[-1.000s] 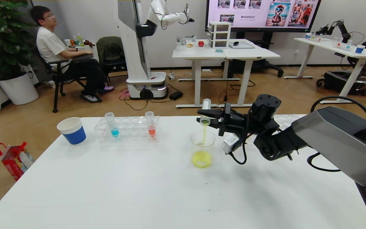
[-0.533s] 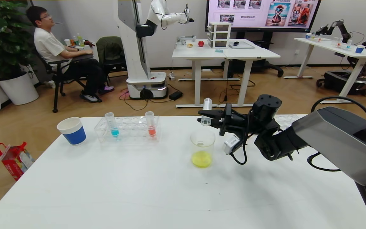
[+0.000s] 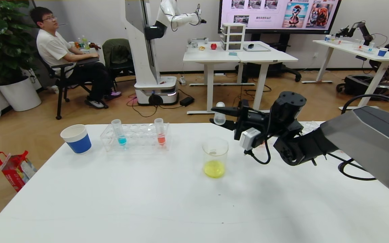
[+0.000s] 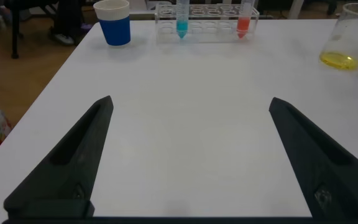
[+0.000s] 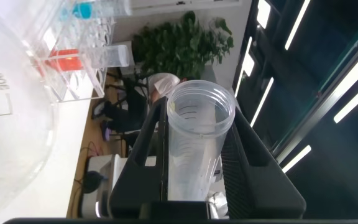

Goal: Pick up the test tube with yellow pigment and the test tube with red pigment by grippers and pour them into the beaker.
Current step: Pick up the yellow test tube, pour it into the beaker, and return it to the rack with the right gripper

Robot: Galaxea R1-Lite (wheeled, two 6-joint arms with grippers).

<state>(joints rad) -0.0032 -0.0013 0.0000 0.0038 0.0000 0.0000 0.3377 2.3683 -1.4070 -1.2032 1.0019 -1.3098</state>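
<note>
My right gripper (image 3: 218, 116) is shut on the yellow-pigment test tube (image 3: 219, 114), which now looks empty and clear. It is held above the beaker (image 3: 215, 157), a little behind it and to its right. The beaker stands mid-table with yellow liquid in its bottom. In the right wrist view the tube (image 5: 197, 143) sits between the black fingers (image 5: 148, 143), open mouth toward the camera, with the beaker wall (image 5: 5, 93) beside it. The red-pigment tube (image 3: 160, 132) stands upright in the clear rack (image 3: 135, 136). My left gripper (image 4: 191, 101) is open and empty over the near table.
A tube with blue liquid (image 3: 120, 133) stands at the rack's left end. A blue paper cup (image 3: 76, 138) is left of the rack. A second clear rack (image 3: 311, 125) is partly hidden behind my right arm. A seated person and other tables are beyond the table's far edge.
The yellow stream into the beaker has stopped. My right gripper has lifted the emptied tube up and away from the beaker's rim, and the wrist has turned. The left arm has not visibly moved.
</note>
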